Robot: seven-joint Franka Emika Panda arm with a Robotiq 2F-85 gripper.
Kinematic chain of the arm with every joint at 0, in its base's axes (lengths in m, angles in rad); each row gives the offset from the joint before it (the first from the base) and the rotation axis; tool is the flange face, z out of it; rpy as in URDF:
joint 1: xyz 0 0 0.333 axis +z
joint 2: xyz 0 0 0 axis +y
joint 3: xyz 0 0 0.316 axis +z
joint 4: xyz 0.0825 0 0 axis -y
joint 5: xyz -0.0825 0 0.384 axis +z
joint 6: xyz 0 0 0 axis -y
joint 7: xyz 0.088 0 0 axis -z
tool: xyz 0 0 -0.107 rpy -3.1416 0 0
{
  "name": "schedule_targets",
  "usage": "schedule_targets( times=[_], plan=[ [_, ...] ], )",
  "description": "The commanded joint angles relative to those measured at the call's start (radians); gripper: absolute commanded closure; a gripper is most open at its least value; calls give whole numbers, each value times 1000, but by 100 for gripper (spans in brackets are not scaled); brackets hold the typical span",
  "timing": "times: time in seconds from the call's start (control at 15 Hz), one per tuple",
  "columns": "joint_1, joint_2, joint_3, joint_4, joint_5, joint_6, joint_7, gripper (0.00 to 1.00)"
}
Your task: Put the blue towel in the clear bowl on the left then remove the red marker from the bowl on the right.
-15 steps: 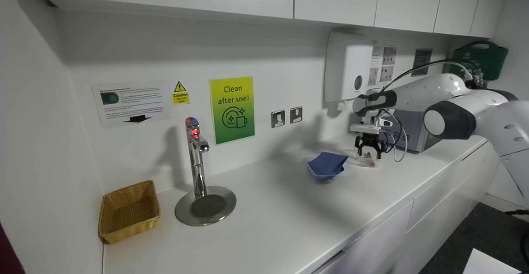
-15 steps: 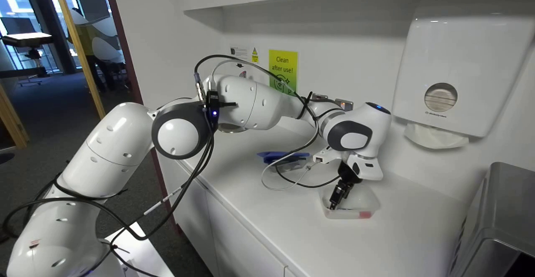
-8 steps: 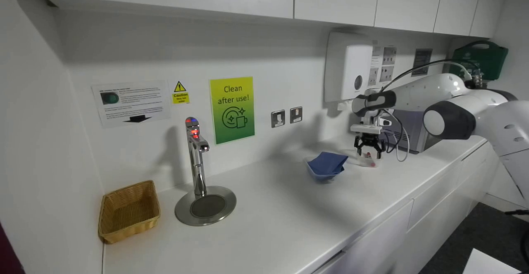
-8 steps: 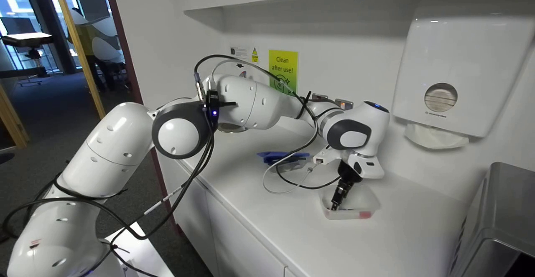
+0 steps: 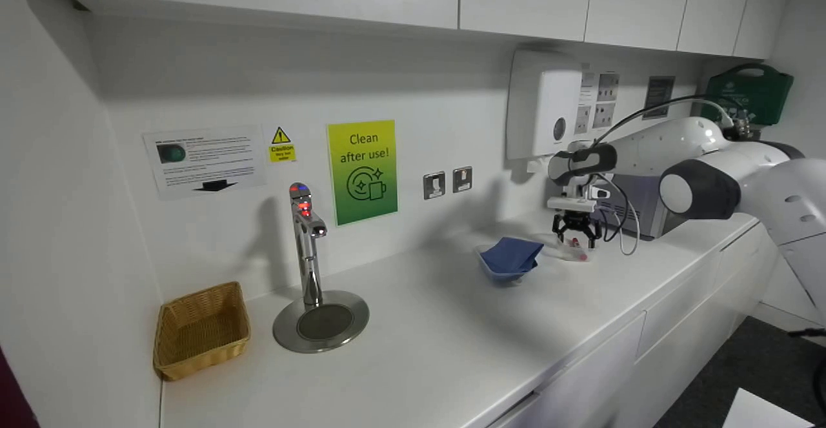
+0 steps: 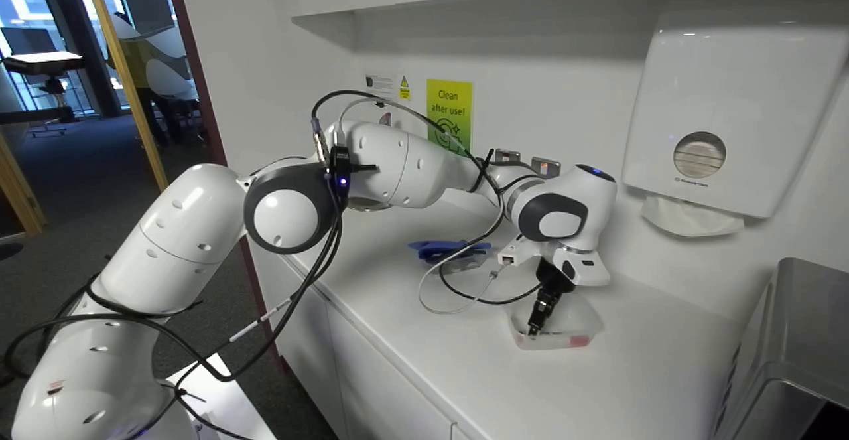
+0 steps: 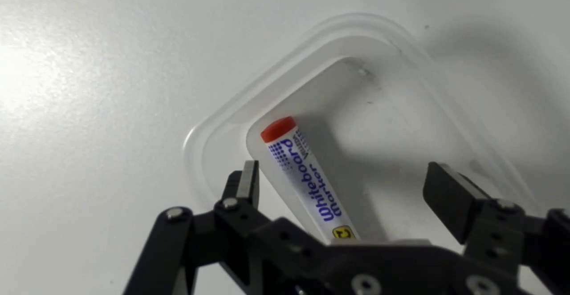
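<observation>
The blue towel point(image 5: 513, 255) lies folded in the clear bowl on the left point(image 5: 500, 277), with its corners rising above the rim. Both also show in an exterior view, partly behind a cable: towel point(image 6: 434, 249). In the wrist view the red marker point(image 7: 307, 179), white-bodied with a red end, rests slanted on the floor of the clear bowl on the right point(image 7: 358, 21); its lower end is hidden by the gripper's body. My gripper point(image 7: 343, 170) reaches down over this bowl point(image 6: 584, 314), open, one finger to each side of the marker, touching neither side of it.
A woven basket point(image 5: 201, 334) and a chrome tap point(image 5: 307, 254) on a round plate stand along the counter. A paper dispenser point(image 6: 729, 121) hangs on the wall above the arm. A grey appliance point(image 6: 786, 354) stands beyond the right bowl. Loose cables loop beside the wrist.
The gripper has sunk slightly over the right bowl, with its jaws staying open. Towel, marker and both bowls have not visibly moved.
</observation>
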Motion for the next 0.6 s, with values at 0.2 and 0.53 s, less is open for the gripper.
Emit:
schedule_targets(
  times=[0.2,0.53],
  plan=[
    [11,-4,-3,-57,-9,82,-15,0],
    [11,-6,-3,-62,-6,94,-11,30]
  ],
)
